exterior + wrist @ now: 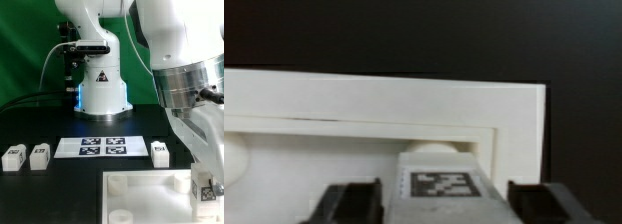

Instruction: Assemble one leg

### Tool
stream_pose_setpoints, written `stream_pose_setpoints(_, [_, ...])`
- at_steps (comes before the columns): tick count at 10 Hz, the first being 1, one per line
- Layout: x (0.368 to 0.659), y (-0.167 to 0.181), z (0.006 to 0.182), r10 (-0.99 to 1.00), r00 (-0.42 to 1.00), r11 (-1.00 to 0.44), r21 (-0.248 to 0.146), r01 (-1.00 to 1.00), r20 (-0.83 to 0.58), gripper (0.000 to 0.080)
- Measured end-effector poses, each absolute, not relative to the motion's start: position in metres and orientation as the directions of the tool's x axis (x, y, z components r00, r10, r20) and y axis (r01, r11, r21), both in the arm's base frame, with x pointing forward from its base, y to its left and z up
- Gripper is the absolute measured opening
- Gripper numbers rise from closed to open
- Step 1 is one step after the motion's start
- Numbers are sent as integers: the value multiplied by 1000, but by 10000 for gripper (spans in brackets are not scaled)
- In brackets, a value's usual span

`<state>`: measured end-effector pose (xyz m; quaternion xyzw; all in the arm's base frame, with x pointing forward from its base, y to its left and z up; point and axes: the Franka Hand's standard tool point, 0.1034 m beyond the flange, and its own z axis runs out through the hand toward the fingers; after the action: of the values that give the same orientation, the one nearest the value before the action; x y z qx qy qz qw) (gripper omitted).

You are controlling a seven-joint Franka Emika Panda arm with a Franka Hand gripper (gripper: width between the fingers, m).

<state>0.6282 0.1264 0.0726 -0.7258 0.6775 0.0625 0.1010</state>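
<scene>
My gripper is shut on the leg, a small white block with a black-and-white tag, at the exterior view's lower right. It holds the leg upright over the right corner of the large white square panel. In the wrist view the leg sits between my two dark fingers, with my gripper closed around it. The leg's far end meets a round corner socket inside the panel's raised rim. I cannot tell how deep it sits.
Two loose white legs lie at the exterior view's left, and a third lies right of the marker board. The robot base stands behind. The table is black.
</scene>
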Motion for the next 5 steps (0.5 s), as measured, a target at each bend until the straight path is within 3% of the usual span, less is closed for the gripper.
stream_pose_setpoints(1, [628, 126, 72, -966, 135, -121, -74, -990, -223, 479])
stream_pose_setpoints(2, [627, 126, 72, -933, 295, -282, -92, -955, -204, 611])
stream_pose_setpoints(5, [628, 131, 85, -703, 704, -692, -129, -710, -104, 647])
